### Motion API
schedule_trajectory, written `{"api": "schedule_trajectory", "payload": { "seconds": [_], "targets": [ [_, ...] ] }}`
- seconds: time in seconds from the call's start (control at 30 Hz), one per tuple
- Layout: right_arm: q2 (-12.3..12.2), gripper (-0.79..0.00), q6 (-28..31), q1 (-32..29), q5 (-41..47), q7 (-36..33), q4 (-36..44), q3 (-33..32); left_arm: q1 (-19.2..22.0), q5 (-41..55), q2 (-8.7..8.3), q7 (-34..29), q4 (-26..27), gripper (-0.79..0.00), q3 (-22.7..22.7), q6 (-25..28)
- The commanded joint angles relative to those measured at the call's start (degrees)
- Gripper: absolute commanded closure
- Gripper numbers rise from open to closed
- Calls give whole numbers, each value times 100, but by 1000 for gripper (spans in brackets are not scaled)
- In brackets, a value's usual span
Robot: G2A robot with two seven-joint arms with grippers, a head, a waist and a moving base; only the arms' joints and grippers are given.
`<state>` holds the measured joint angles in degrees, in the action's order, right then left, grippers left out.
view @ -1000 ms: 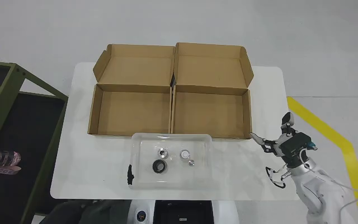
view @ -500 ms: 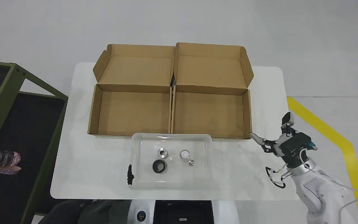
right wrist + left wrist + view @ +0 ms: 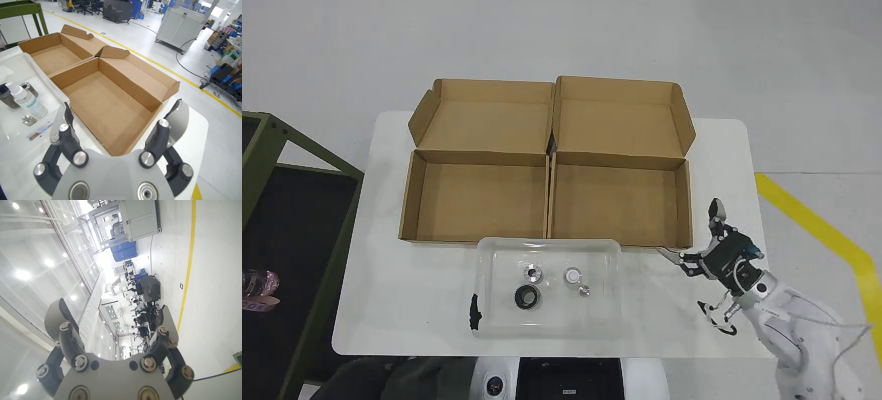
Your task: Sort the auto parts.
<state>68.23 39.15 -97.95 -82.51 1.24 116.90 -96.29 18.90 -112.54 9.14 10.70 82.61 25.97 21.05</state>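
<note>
Left gripper [image 3: 112, 305]: fingers spread wide, nothing held, aimed away into the room. On the white surface [image 3: 382, 280], the left open brown cardboard box [image 3: 477, 205] holds no parts. In front of the boxes, the clear plastic tray [image 3: 550, 241] carries all the parts: a black cylindrical sleeve [image 3: 527, 296], a short bare-metal bushing [image 3: 531, 272], a small clear spray bottle with a white cap [image 3: 573, 275], and a low metal nut [image 3: 583, 291]. The right open brown cardboard box [image 3: 617, 205] is likewise unfilled. Right gripper [image 3: 697, 233]: just beside that box's right wall, fingers fully spread, holding nothing. Assessment: the metal parts look rigid, dense and smooth (slippage likely), so pinch across the round flanks. The bottle looks light and tippable; grip mid-body.
</note>
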Motion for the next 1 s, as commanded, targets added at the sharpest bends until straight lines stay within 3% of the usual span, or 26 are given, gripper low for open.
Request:
{"api": "schedule_trajectory", "payload": {
  "seconds": [0.0, 0.57, 0.97],
  "targets": [
    [-6, -785, 112, 79, -6, -161, 54, 175, 0, 0, 0, 0, 0, -785, 0, 0],
    [-31, -785, 744, 686, -137, -1573, 526, 1857, 0, 0, 0, 0, 0, -785, 0, 0],
    [-39, -785, 845, 1011, -397, -2037, 341, 2704, 0, 0, 0, 0, 0, -785, 0, 0]
  ]
}}
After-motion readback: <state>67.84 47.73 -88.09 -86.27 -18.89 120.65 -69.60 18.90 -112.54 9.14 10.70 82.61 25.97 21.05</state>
